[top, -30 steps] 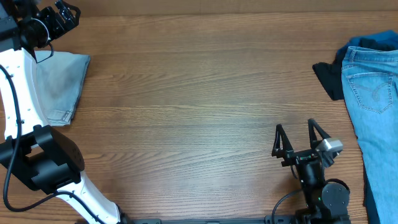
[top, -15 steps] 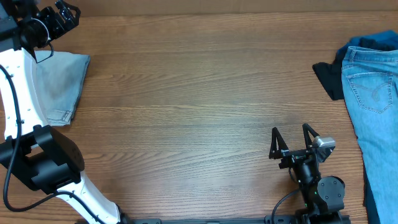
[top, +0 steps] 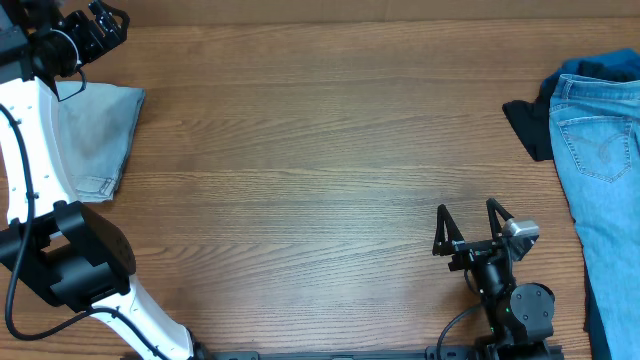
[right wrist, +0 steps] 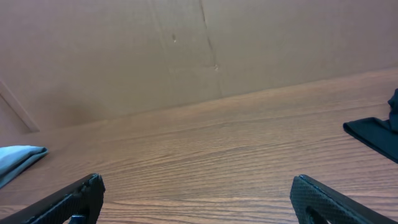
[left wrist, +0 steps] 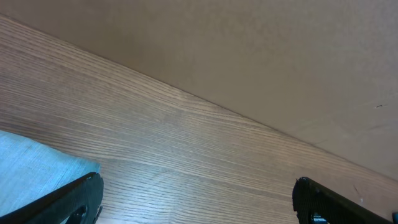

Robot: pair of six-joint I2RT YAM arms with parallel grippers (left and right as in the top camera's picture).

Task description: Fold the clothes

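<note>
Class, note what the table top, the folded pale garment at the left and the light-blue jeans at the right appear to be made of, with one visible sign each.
Table top: wood or wood-look laminate, matte; long grain lines.
Folded pale garment: likely washed denim, faded grey-blue; stitched hem at its edge.
Light-blue jeans: denim by the look; stitched back pocket and seams.

Brown table (top: 320,150): warm wood, fine straight grain.
9 o'clock: folded shorts (top: 95,140), pale washed blue with a greyish patch.
3 o'clock: jeans (top: 600,190), light blue, pale curved stitching on the pocket.
2 o'clock: black garment (top: 527,125); darker blue garment (top: 600,68).
White left arm (top: 28,150), black joints.
</note>
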